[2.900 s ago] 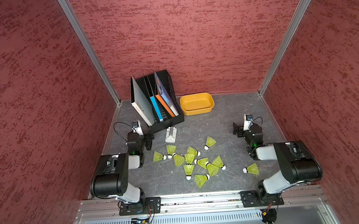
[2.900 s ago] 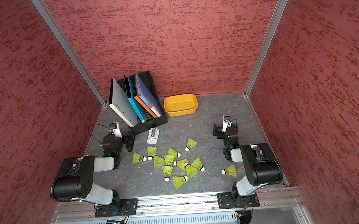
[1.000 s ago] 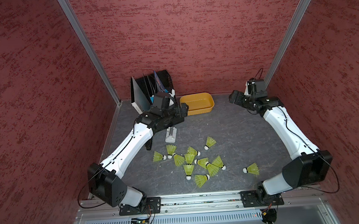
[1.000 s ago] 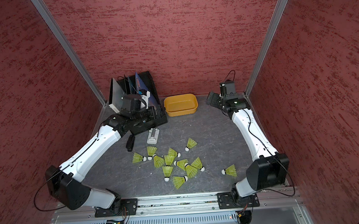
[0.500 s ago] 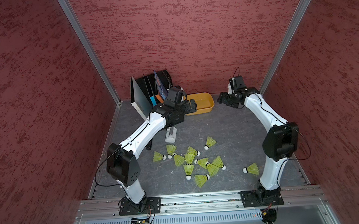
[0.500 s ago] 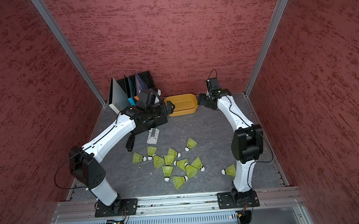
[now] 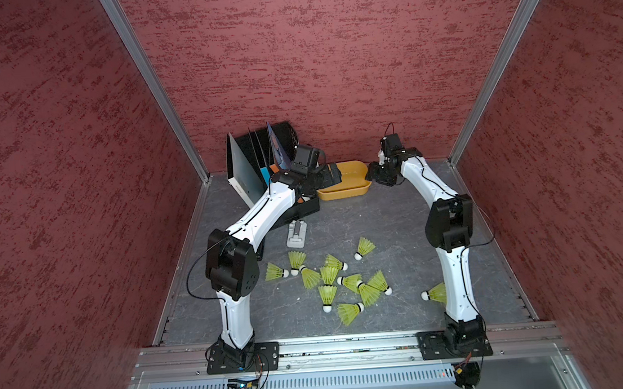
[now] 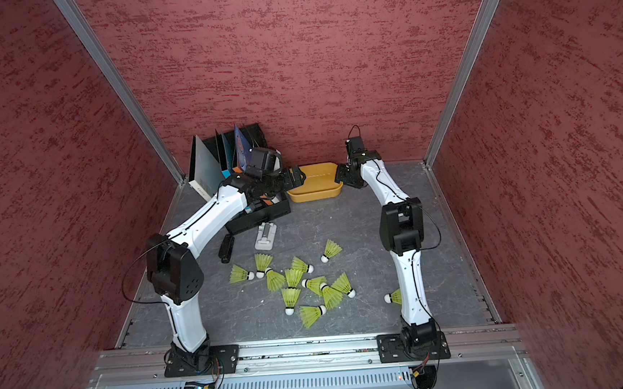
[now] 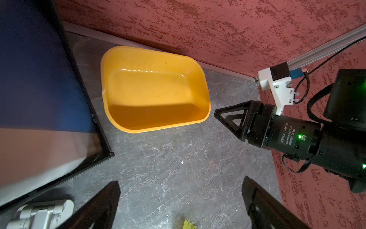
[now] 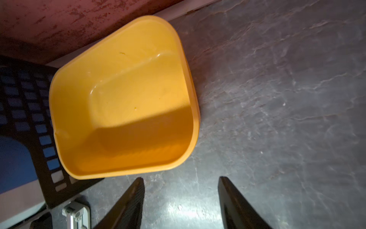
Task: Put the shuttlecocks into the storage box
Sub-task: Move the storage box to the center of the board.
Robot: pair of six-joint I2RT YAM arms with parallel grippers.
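Left claw point(image 9: 181, 184): fingers spread wide, only bare counter point(image 7: 380, 228) between them, gripping nothing. Raised at the end of the storage box point(image 7: 343, 194) nearest the black file rack point(image 7: 283, 137), as seen in both top views. Right claw point(image 10: 181, 179): fingers apart as well, nothing held, tip just beside the opposite end of the box; in the left wrist view, a thin strip of counter between tip and rim. Orange-yellow box flat on the counter near the back wall point(image 7: 331, 70), open side up, long side along that wall, just beside the rack with its books point(image 7: 242, 170). All 12 shuttlecocks point(image 7: 327, 295) outside the box, well apart from it, lying on the counter toward the arm bases: 10 in a loose cluster, 1 a little apart toward the box, 1 alone beside the right arm's lower link. Grey-white device point(image 7: 297, 234) on the counter between rack and cluster.
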